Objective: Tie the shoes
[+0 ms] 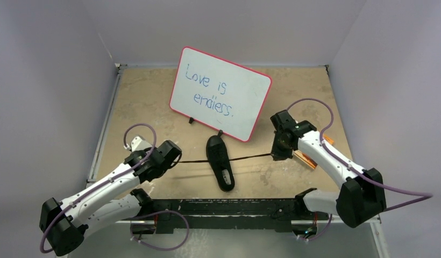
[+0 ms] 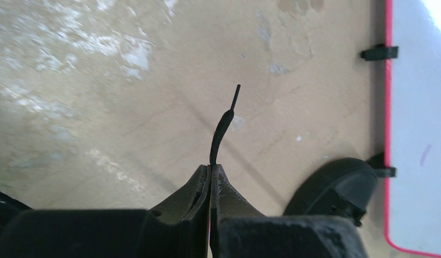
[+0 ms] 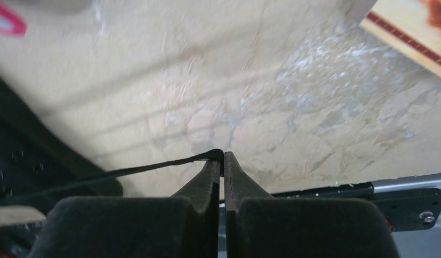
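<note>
A small black sneaker (image 1: 220, 163) lies on the table's middle, just in front of the whiteboard. Its two thin black laces run out taut to either side. My left gripper (image 1: 175, 159) is shut on the left lace (image 1: 194, 160); in the left wrist view the lace end (image 2: 221, 129) sticks up past the closed fingertips (image 2: 211, 166), with the shoe (image 2: 336, 188) at lower right. My right gripper (image 1: 276, 155) is shut on the right lace (image 1: 250, 157); in the right wrist view the lace (image 3: 148, 167) runs left from the closed tips (image 3: 222, 156).
A pink-framed whiteboard (image 1: 221, 92) reading "Love is endless." stands propped behind the shoe. An orange-edged flat object (image 1: 310, 156) lies under the right arm. Grey walls enclose the table; a black rail (image 1: 229, 207) runs along the near edge.
</note>
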